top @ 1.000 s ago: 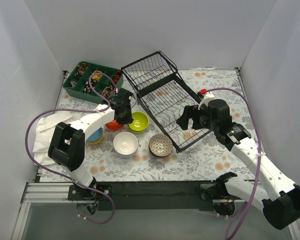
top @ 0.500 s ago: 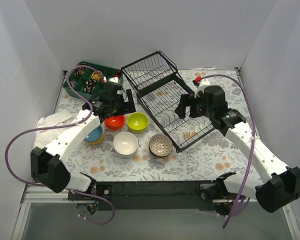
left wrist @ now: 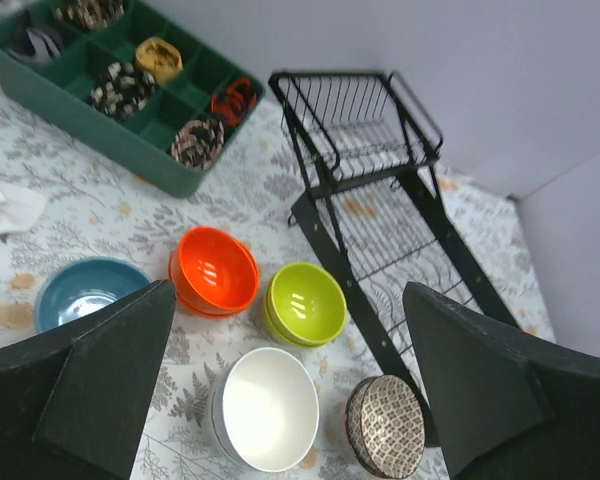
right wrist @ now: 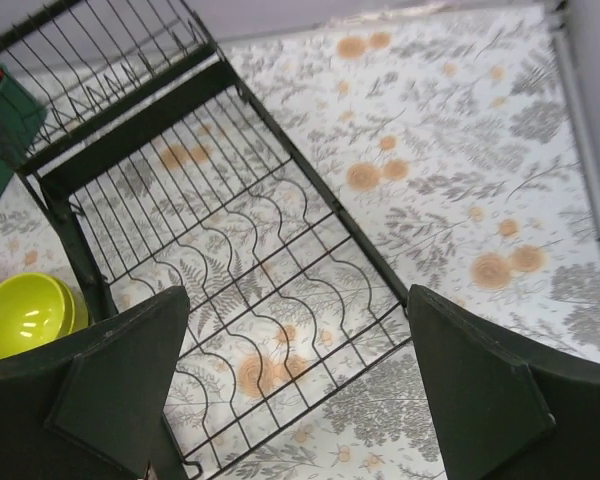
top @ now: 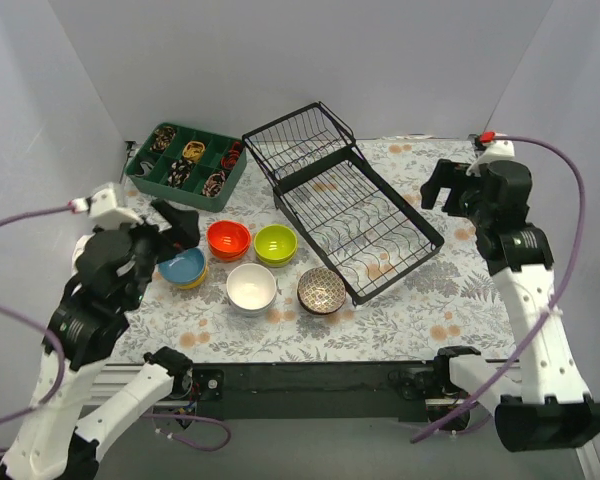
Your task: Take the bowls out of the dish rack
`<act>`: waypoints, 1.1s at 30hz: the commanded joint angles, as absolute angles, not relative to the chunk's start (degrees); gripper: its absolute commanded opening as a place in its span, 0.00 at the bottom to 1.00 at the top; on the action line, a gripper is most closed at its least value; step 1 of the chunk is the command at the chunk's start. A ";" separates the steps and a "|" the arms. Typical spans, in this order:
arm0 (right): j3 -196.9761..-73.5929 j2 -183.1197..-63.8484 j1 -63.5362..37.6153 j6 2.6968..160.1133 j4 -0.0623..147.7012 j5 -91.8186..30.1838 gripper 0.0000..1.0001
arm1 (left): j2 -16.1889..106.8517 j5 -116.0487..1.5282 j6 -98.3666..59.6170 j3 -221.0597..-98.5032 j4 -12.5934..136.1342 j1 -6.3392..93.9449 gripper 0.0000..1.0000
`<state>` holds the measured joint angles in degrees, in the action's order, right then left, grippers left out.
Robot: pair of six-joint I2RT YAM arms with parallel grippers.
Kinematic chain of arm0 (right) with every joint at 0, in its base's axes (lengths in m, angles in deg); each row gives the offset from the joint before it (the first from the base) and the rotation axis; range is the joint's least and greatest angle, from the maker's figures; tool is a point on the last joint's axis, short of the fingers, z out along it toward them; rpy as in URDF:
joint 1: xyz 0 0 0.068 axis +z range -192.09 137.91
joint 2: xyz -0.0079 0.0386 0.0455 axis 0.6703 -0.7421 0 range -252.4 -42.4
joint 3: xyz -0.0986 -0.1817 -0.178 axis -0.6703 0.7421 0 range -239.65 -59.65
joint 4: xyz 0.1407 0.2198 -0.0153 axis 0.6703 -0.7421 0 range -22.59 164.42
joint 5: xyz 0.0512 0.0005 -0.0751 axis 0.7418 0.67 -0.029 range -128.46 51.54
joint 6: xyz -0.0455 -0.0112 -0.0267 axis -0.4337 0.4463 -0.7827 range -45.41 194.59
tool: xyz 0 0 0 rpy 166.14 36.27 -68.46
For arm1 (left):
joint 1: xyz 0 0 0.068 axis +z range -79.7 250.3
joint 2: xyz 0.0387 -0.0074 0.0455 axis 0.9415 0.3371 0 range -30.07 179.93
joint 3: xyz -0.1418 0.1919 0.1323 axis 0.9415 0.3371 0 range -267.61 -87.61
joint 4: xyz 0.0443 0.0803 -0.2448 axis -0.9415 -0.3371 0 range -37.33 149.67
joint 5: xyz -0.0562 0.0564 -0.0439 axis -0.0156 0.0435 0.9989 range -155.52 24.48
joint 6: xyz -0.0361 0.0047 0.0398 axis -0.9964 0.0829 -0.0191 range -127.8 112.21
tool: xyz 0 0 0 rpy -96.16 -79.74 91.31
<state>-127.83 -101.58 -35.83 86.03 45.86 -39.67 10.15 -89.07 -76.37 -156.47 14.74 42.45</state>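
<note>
Nearest the bases, the white bowl (top: 251, 288) and the patterned bowl (top: 322, 291) sit on the tabletop (top: 430, 310), with the blue bowl (top: 183, 267), orange bowl (top: 228, 240) and green bowl (top: 276, 244) in a row just behind them. Beyond, the dish rack (top: 360, 215) lies at mid-tabletop with no bowl visible among its prongs or in its raised basket, so the unloading looks finished. The left tool (top: 170, 232) hangs spread and empty above the blue bowl, well left of the rack. The right tool (top: 445, 190), likewise spread and empty, hovers off the rack's right edge.
</note>
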 commanded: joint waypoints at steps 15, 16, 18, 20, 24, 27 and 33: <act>-110.28 -59.20 -35.93 78.55 45.94 -50.85 0.99 | -16.45 -99.09 -74.94 -150.20 4.83 42.71 0.98; -109.41 -58.23 -35.85 78.28 46.03 -51.55 0.98 | -17.84 -98.75 -74.94 -149.41 4.82 42.79 0.98; -108.43 -56.30 -35.93 78.11 45.94 -51.73 0.99 | -18.99 -97.34 -74.77 -148.44 5.17 42.79 0.98; -107.55 -55.59 -35.85 78.72 45.94 -51.64 0.99 | -20.14 -97.25 -75.73 -147.65 5.17 42.79 0.98; -106.32 -55.24 -35.85 80.04 46.38 -51.38 0.99 | -20.49 -98.30 -76.70 -146.94 4.56 42.79 0.98; -105.88 -55.32 -35.93 80.21 46.90 -51.03 0.99 | -20.32 -97.87 -76.09 -146.76 5.35 42.79 0.98; -105.88 -55.24 -35.85 79.34 46.91 -51.03 0.99 | -20.40 -98.13 -77.31 -146.33 5.70 42.79 0.98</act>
<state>-105.58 -55.40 -35.87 79.93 44.42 -50.36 -21.02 -97.47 -76.44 -147.07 5.67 42.45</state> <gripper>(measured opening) 0.985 0.982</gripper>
